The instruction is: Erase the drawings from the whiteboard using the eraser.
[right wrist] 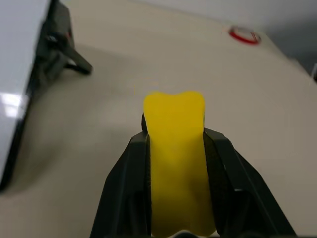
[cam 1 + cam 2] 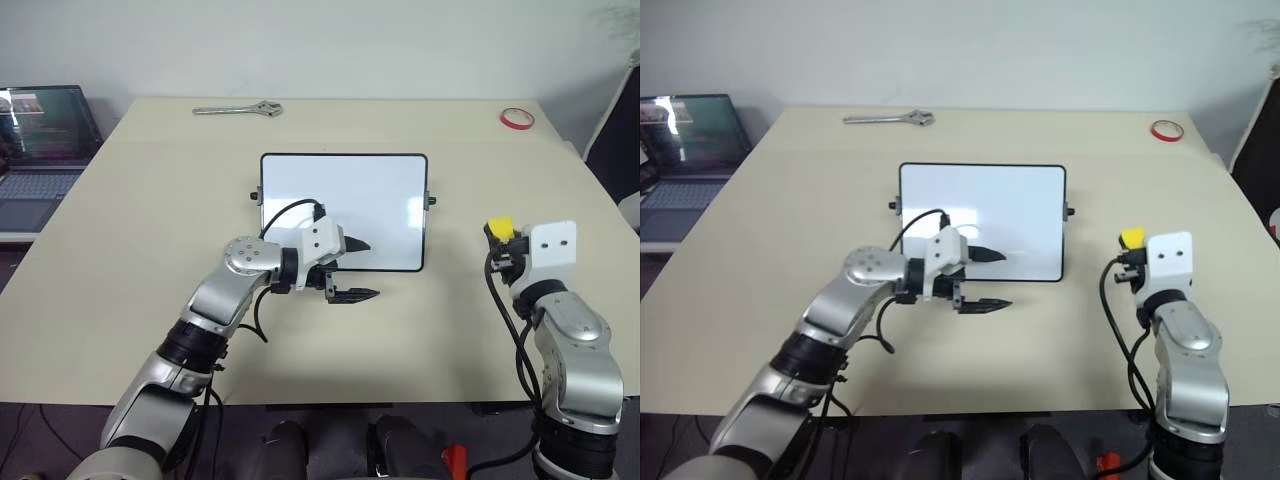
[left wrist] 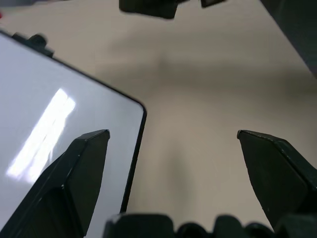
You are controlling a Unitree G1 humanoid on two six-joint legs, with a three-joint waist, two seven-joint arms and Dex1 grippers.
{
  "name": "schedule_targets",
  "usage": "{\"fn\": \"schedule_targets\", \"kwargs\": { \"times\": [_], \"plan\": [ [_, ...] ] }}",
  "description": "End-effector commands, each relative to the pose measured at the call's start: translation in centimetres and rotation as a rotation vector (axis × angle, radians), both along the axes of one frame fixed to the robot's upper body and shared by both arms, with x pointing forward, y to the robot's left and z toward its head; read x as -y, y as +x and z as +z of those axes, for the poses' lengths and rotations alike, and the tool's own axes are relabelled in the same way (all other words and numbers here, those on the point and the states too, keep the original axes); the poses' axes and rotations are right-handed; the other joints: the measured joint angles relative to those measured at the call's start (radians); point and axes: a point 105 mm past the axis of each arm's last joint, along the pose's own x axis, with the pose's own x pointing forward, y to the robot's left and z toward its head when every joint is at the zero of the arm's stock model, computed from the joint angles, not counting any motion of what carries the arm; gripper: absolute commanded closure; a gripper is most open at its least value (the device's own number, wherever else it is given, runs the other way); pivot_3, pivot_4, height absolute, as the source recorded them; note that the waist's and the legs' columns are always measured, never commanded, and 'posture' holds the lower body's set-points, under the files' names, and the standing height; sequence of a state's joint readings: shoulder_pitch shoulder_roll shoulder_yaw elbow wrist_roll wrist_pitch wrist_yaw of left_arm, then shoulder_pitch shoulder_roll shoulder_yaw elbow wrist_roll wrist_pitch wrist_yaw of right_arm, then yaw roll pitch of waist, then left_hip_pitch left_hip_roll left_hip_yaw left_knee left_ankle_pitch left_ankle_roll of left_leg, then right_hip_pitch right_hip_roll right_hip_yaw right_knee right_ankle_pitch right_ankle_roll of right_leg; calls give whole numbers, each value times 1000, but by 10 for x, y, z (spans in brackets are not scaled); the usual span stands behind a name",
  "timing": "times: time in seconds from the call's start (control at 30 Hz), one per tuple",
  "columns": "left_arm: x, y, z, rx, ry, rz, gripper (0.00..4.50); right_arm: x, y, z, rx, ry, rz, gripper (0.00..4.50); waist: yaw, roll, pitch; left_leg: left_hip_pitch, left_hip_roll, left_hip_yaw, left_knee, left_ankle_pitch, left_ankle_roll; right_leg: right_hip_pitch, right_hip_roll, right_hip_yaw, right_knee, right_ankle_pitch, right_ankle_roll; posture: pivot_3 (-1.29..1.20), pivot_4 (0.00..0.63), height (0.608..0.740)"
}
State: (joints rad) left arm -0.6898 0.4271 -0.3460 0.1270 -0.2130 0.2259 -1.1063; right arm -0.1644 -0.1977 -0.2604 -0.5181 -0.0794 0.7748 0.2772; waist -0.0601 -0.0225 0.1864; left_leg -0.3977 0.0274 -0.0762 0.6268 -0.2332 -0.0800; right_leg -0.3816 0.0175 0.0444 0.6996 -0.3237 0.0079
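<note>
The whiteboard (image 2: 343,205) stands in the middle of the table, its thin black frame around a glossy white face. The drawings are out of view; the face that shows is plain white. My left gripper (image 2: 358,270) stands open at the board's near edge, pointing right, one finger over the board's near corner (image 3: 59,114) and the other over the table. To the right of the board, my right gripper (image 1: 176,134) is shut on the yellow eraser (image 2: 499,229), held above the table and clear of the board's right edge.
A metal wrench (image 2: 238,109) lies at the table's far side. A red tape ring (image 2: 517,118) sits at the far right corner. An open laptop (image 2: 40,150) stands on a lower surface beyond the left edge. A small black knob (image 2: 431,199) sticks out of the board's right side.
</note>
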Motion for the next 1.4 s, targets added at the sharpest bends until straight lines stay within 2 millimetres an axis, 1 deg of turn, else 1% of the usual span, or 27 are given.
{"fn": "schedule_targets", "kwargs": {
  "times": [0.03,0.17,0.27,0.4,0.47,0.5,0.53,0.63,0.7,0.73,0.8,0.83,0.87,0.9,0.93,0.97,1.03,1.07,1.1,1.13,1.2,1.23,1.27,1.3,1.33,1.37,1.4],
  "plan": [
    [18,4,18,62,-15,-58,0,-10,9,-6,-25,57,20,3409,1,0,0,0,0,0,0,0,0,0,0,0,0,0,0,0,150,740],
    [33,7,24,79,-12,-88,0,-18,20,-12,-70,85,42,3409,2,0,0,-2,-2,0,0,0,0,0,2,0,-1,0,0,0,150,740],
    [39,6,25,79,-9,-106,0,-15,26,-17,-90,101,28,3409,4,0,0,-2,-2,0,0,0,0,0,1,0,-2,0,0,0,150,740],
    [40,1,22,77,1,-128,0,-8,32,-22,-100,145,-14,3409,5,0,0,-3,-2,0,0,0,0,0,1,0,-2,0,0,0,150,740],
    [39,-1,21,74,2,-130,0,-6,36,-21,-99,153,-20,2694,5,0,0,-2,-2,0,0,0,0,0,1,0,-2,0,0,0,150,740],
    [38,-2,20,73,1,-127,0,-5,37,-21,-98,153,-21,2532,5,0,0,-3,-2,0,0,0,0,0,1,0,-2,0,0,0,150,740],
    [38,-2,20,72,-1,-122,0,-4,38,-21,-97,153,-23,2220,5,0,0,-3,-2,0,0,0,0,0,1,1,-2,0,0,0,150,740],
    [37,-2,20,72,-8,-107,0,-1,41,-19,-86,143,-30,1155,5,0,0,-2,-2,0,0,0,0,0,1,1,-1,0,0,0,150,740],
    [31,-1,20,67,-27,-67,0,3,43,-17,-75,145,-38,385,5,0,0,-3,-2,0,0,0,0,0,1,1,-2,0,0,0,150,740],
    [26,0,20,61,-41,-35,0,6,44,-14,-60,143,-42,28,5,0,0,-2,-2,0,0,0,0,0,1,1,-1,0,0,0,150,740],
    [10,2,18,48,-69,48,0,10,43,-4,-20,135,-44,28,2,0,0,-2,-1,0,0,0,0,0,1,1,-1,0,0,0,150,740],
    [-4,3,16,26,-92,113,0,9,42,10,43,116,-18,28,1,0,0,-2,-1,0,0,0,0,0,1,2,-1,0,0,0,150,740],
    [-22,3,16,1,-137,207,0,5,38,27,117,97,31,28,-2,1,0,-2,-1,0,0,0,0,0,0,2,-1,0,0,0,150,740],
    [-37,1,15,-24,-173,284,0,0,34,39,170,90,81,28,-7,2,1,-2,0,0,0,0,0,-1,-1,2,-1,0,0,0,150,740],
    [-44,-2,15,-41,-195,330,0,-2,31,46,199,87,113,28,-7,2,1,-2,1,0,-1,0,0,-2,-1,3,-1,0,0,0,150,740],
    [-53,-6,14,-42,-209,377,0,-4,27,49,207,109,145,28,-4,2,1,-3,1,0,-1,0,0,-2,-1,3,-1,0,0,0,150,740],
    [-84,-15,16,-61,-279,534,0,-12,16,53,236,111,219,28,3,2,1,-3,1,-2,0,0,0,-2,-1,1,-1,0,0,0,150,740],
    [-95,-19,16,-59,-300,600,0,-13,11,56,266,92,245,28,5,2,1,-3,2,-2,0,0,0,-1,-1,1,-1,0,0,0,150,740],
    [-98,-21,16,-58,-311,638,0,-10,8,58,286,75,258,28,7,2,1,-3,2,-3,0,0,0,0,-2,1,-2,0,0,0,150,740],
    [-108,-21,17,-45,-332,707,0,-8,5,57,294,56,264,28,14,2,1,-3,2,-3,0,0,0,0,-3,1,-2,0,0,0,150,740],
    [-144,-24,12,-2,-360,901,0,5,-5,47,316,33,196,28,25,2,1,-2,1,-3,1,0,0,2,-4,0,-2,0,1,0,150,740],
    [-154,-25,10,18,-361,962,0,13,-8,43,320,19,168,28,28,2,0,0,1,-3,2,0,0,4,-4,0,-2,-1,1,0,150,740],
    [-161,-25,7,31,-378,1030,0,24,-12,33,303,3,136,28,32,2,0,1,1,-3,2,0,0,6,-4,0,-3,-1,2,0,150,740],
    [-168,-29,2,39,-379,1075,0,27,-21,15,279,7,117,28,35,1,0,2,1,-3,2,0,0,7,-4,0,-3,-1,2,0,150,740],
    [-173,-32,-2,43,-381,1102,0,29,-29,4,265,12,107,28,38,0,0,3,0,-3,2,0,0,8,-4,0,-3,-1,2,0,150,740],
    [-173,-34,-5,44,-395,1121,0,30,-37,-9,240,13,92,28,40,0,-1,3,1,-4,2,0,0,9,-5,-1,-4,-1,2,0,150,740],
    [-171,-34,-7,46,-408,1134,0,31,-44,-17,219,22,78,28,40,0,-1,3,1,-4,1,0,0,9,-5,-1,-4,-1,2,0,150,740]
  ]
}}
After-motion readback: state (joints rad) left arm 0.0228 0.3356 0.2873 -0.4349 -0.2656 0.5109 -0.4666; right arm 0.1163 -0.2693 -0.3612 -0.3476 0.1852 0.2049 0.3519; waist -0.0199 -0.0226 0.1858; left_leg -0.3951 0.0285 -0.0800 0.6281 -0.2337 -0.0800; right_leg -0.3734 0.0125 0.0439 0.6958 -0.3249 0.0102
